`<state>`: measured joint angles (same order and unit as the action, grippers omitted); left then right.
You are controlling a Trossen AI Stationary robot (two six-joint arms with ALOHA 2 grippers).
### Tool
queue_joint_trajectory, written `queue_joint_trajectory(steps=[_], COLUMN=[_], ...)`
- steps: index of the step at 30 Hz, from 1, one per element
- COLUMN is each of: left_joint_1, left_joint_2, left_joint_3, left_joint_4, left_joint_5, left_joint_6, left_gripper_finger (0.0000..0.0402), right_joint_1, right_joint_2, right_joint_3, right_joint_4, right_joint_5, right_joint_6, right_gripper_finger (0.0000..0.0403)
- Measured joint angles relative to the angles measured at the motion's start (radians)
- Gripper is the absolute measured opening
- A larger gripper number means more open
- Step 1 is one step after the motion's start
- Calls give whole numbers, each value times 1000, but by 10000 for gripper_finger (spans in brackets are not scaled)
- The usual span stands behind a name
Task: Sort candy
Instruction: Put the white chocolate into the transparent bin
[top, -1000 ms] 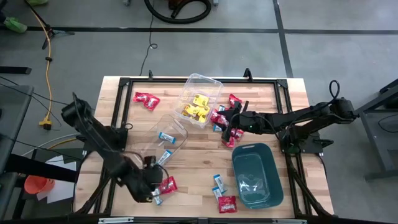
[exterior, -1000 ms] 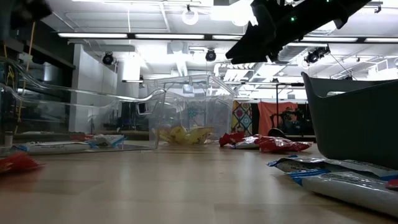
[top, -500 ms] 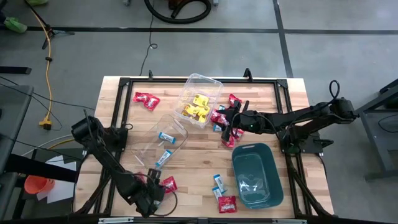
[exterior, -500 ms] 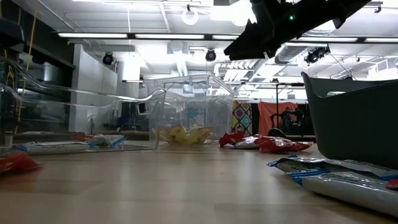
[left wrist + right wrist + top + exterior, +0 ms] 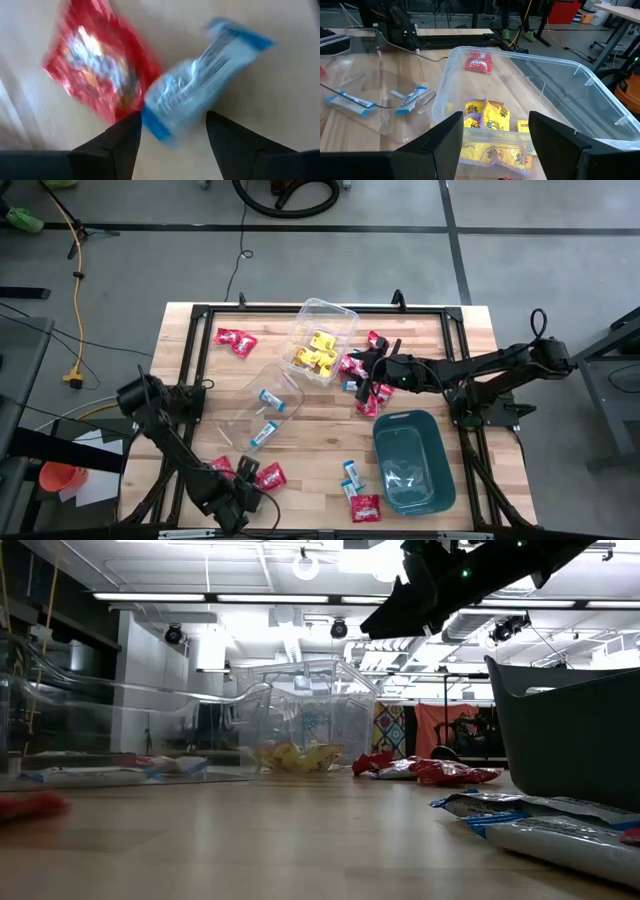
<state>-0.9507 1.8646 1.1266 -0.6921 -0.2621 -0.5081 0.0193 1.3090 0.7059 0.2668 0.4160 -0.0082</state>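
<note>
Small wrapped candy packets lie scattered on the wooden table. My left gripper (image 5: 238,498) is low at the near edge, open, over a light blue-and-white packet (image 5: 200,85) that lies beside a red packet (image 5: 95,75). Its fingers stand on either side of the blue packet's end. My right gripper (image 5: 362,370) hangs open above a cluster of red packets (image 5: 352,366), beside the clear tub of yellow candy (image 5: 490,117). A second clear tub (image 5: 262,408) holds light blue packets. My left gripper comes at the light blue packet's end (image 5: 155,125) from above, one finger on each side. The picture is blurred, and I cannot tell whether a finger touches it. The packet lies flat on the table.
A teal bin (image 5: 410,462) stands on the table's near right. More packets lie near it: light blue ones (image 5: 350,475) and a red one (image 5: 365,508). A red packet (image 5: 235,338) lies far left. The table has a black frame rim (image 5: 190,315).
My left arm has swung toward the table's near edge, and its gripper has come down close over the packets there. A red packet to its left now shows uncovered. My right gripper has crept slightly toward the yellow-candy tub.
</note>
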Motion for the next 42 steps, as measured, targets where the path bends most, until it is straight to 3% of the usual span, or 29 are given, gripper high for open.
queue_joint_trajectory(steps=[18, 22, 28, 30, 38, 42], left_joint_1=[1, 3, 3, 3, 9, 25], left_joint_2=[-5, -4, -4, -5, -33, -91], left_joint_3=[-19, -19, -19, -13, 136, 247], left_joint_4=[48, 60, 60, 53, -190, -329], left_joint_5=[-81, -106, -108, -92, -36, -145], left_joint_6=[182, 187, 66, 13, -83, -49], left_gripper_finger=[206, 168, 39, 12, 3, 1], right_joint_1=[1, 1, 1, 1, 1, 1], right_joint_2=[0, 0, 0, 0, 0, 0], right_joint_3=[0, 0, 0, 0, 0, 0], right_joint_4=[1, 1, 0, 1, 0, 2], right_joint_5=[0, 0, 0, 0, 0, 0], right_joint_6=[8, 8, 8, 8, 8, 8], right_gripper_finger=[222, 222, 222, 222, 222, 222])
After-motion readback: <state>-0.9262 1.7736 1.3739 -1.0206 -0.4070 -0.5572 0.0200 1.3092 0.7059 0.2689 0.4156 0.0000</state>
